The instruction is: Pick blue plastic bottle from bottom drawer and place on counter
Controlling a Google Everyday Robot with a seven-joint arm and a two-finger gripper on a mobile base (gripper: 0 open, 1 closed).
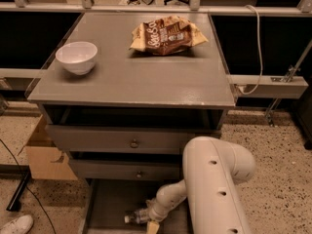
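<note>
1. On the desk [131,84], near its left edge, you have a white bowl [76,56].
2. Under the desk the bottom drawer [108,204] is pulled out, and your bottle [136,217] lies on its side on the drawer floor, cap pointing left.
3. The tool [150,221] is low in that drawer at the bottle's right end. You cannot tell how far open it is, or whether it has hold of anything.
4. A snack bag [168,34] lies toward the desk's back edge.

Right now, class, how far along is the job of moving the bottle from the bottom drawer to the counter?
Done: the bottom drawer stands open. In hand: the hand is down inside it, at the bottle, which lies on the drawer floor. Left: lift the bottle out and set it on the counter.
</note>
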